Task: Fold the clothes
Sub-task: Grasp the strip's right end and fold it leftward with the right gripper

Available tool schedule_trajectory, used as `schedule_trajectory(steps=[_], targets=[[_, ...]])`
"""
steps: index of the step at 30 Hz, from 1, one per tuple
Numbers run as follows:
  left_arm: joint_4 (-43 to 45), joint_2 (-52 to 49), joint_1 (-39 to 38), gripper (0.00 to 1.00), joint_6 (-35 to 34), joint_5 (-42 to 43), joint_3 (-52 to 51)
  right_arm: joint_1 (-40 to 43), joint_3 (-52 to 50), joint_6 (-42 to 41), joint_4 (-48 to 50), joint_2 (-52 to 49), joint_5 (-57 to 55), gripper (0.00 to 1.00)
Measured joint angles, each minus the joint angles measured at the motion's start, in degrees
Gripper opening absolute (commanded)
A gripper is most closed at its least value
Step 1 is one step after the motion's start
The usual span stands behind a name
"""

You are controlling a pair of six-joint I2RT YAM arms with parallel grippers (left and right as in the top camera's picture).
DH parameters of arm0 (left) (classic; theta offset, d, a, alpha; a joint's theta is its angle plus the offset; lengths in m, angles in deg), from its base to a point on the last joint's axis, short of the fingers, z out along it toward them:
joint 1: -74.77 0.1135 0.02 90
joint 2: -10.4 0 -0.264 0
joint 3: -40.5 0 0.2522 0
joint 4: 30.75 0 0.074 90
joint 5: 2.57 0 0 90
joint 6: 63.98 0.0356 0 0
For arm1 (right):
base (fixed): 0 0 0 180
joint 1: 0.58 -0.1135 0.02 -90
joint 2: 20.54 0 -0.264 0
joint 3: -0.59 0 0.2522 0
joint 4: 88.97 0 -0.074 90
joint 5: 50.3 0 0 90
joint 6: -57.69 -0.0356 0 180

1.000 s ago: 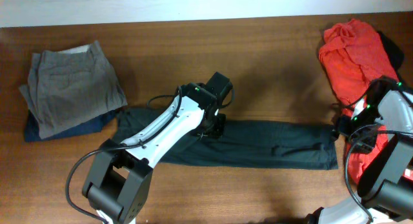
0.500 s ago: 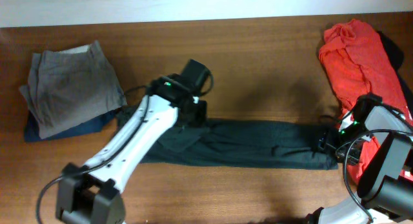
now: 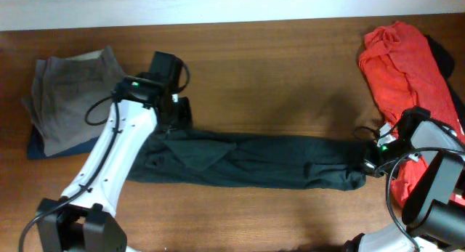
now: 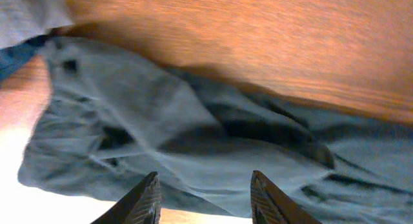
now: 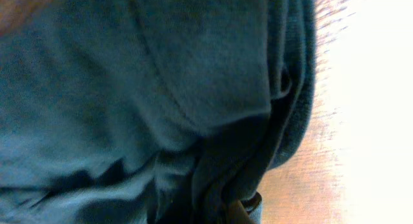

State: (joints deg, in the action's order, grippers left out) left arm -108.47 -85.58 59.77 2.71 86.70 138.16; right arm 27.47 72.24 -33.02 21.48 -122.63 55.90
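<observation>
Dark green trousers [image 3: 254, 161] lie stretched across the middle of the table. My left gripper [image 3: 174, 114] hovers over their upper left end. In the left wrist view that gripper [image 4: 204, 177] is open, and the trousers, bare wood and a corner of the folded grey trousers and blue item show beyond its fingers. My right gripper [image 3: 368, 163] is at the trousers' right end. The right wrist view is filled with the green cloth [image 5: 161, 88], which bunches into the shut jaws of the right gripper [image 5: 232, 214].
A red garment [image 3: 399, 56] is heaped at the far right, over something dark. Folded grey trousers [image 3: 73, 92] sit on a folded blue item [image 3: 40, 144] at the far left. Bare wood lies behind and in front of the green trousers.
My left arm has swung from the middle of the trousers to their left end. The right gripper has shut on the right end, which has bunched up and shifted slightly left.
</observation>
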Motion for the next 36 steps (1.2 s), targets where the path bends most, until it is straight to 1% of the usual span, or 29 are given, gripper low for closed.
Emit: schedule_trajectory(steps=[3,11,16,19,20,21,24,25,30,36], targets=[[-0.6,0.0,2.1,0.45,0.2,-0.1,0.0,0.0,4.5,0.6,-3.3,-0.3,0.7,0.04],[-1.2,0.0,3.2,0.45,1.4,-0.2,0.0,-0.2,24.3,1.0,-16.1,-0.3,-0.8,0.04],[-1.2,0.0,3.2,0.45,1.4,-0.2,0.0,-2.6,29.3,1.2,-20.9,-0.3,-2.9,0.04],[-1.2,0.0,3.2,0.45,1.4,-0.2,0.0,-6.6,29.6,1.2,-21.9,-0.3,-3.9,0.04],[-1.2,0.0,3.2,0.45,1.4,-0.2,0.0,-10.4,29.6,1.2,-22.2,-0.3,-4.5,0.04],[-1.2,0.0,3.2,0.45,1.4,-0.2,0.0,-11.9,29.6,1.2,-22.2,-0.3,-4.6,0.04],[-1.2,0.0,3.2,0.45,1.5,-0.2,0.0,-20.0,29.6,1.2,-22.1,-0.3,-5.7,0.04],[-1.2,0.0,3.2,0.45,1.5,-0.2,0.0,-24.9,29.6,1.2,-22.2,-0.4,-6.1,0.04],[-1.2,0.0,3.2,0.45,1.5,-0.2,0.0,-36.3,29.6,-0.3,-21.6,-3.0,-8.9,0.04],[-1.2,0.0,3.2,0.45,1.5,-0.2,0.0,-44.3,29.6,-2.2,-19.5,-8.9,-9.8,0.04]])
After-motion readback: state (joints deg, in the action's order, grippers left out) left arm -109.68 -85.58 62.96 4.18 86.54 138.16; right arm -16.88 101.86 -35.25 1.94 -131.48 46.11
